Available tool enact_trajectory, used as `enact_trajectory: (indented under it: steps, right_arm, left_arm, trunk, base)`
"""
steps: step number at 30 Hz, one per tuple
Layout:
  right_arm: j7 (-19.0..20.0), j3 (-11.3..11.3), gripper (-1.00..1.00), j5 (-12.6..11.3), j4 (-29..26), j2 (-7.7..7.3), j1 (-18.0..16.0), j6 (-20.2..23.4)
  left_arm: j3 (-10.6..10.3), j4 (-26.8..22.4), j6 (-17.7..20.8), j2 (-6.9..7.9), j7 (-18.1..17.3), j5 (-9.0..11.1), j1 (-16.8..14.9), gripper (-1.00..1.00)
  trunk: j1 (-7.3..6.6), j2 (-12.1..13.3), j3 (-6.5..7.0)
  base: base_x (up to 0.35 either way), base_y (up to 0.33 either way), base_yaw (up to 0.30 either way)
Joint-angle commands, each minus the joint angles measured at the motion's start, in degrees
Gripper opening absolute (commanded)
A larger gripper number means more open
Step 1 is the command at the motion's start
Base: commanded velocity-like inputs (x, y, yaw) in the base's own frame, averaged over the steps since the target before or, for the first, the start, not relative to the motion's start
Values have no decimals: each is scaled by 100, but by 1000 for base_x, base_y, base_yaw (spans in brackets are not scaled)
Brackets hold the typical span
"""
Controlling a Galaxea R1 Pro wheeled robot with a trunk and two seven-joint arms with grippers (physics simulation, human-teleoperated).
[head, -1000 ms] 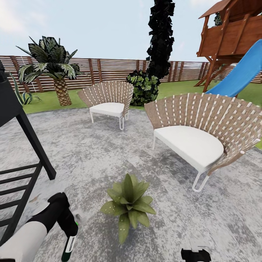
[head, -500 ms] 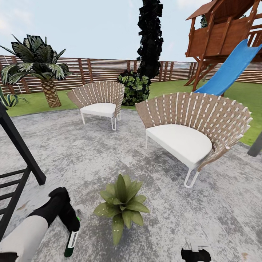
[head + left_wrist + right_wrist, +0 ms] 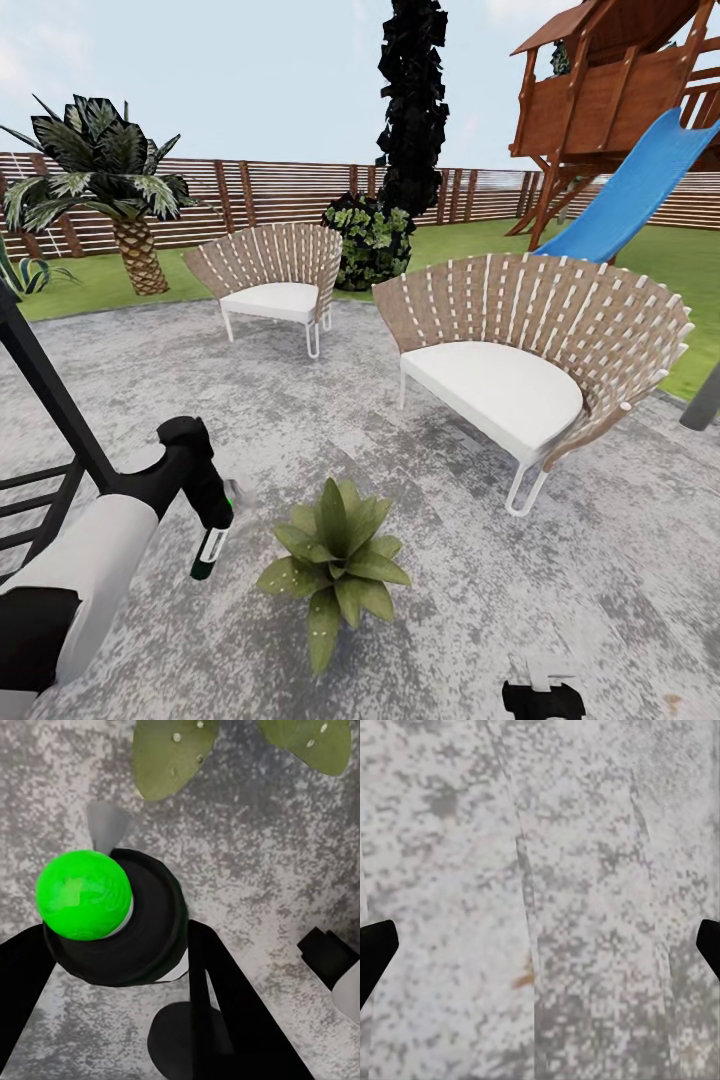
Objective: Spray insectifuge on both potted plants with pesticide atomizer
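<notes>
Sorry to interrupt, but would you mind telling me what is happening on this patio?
The left gripper holds the pesticide atomizer above the stone patio, beside a potted plant. The right gripper hangs open over bare stone, holding nothing. Two wicker chairs stand behind.

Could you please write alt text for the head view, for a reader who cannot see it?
The robot's left gripper holds a pesticide atomizer above a grey stone patio, just left of a small leafy potted plant. Behind stand two wicker chairs, a palm, a wooden fence and a blue slide.
</notes>
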Motion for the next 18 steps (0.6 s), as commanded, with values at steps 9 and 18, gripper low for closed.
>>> enact_trajectory:
  steps: [9, 18]
  right_arm:
    - [-9, -48, 100, 51, 4, 6, -7, -26]
    - [-9, -56, 100, 41, 0, 9, -7, -17]
  left_arm:
    - [-4, 6, 74, -18, -43, -41, 106, -100]
    - [-9, 29, 35, -13, -43, -35, 140, -100]
  trunk:
    - [-1, -2, -5]
    - [-1, -2, -5]
  base:
    - [113, 11, -1]
    - [147, 69, -219]
